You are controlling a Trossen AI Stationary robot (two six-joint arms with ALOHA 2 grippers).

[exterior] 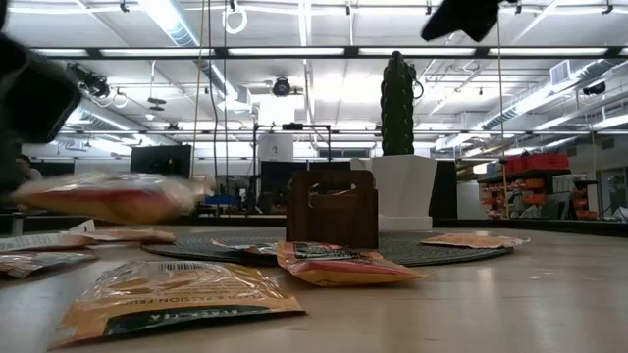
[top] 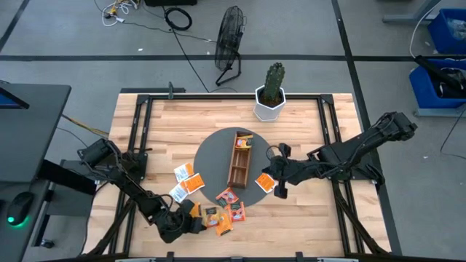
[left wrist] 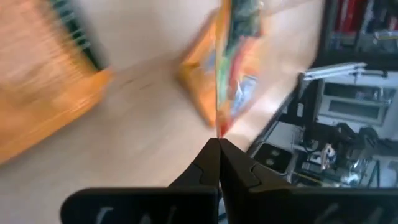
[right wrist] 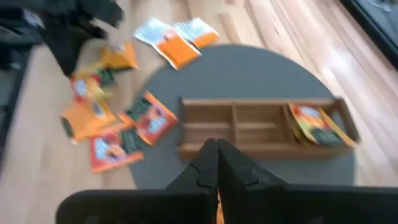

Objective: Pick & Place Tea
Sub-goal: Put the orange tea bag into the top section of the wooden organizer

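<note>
flat orange tea sachet edge-on, pinched in left gripper's clenched jaws

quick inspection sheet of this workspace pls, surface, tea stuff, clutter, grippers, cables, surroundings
surface: light wooden table with a round dark grey mat.
job's things: small flat orange and white paper tea sachets lie loose near the mat's edge; one orange sachet lies in an end compartment of the long brown wooden tray.
clutter: green cactus in a white pot.
grippers: left gripper shut on an orange sachet's edge; right gripper shut, beside the mat.
cables: cords on the floor.
surroundings: black floor fan, blue bins.
</note>
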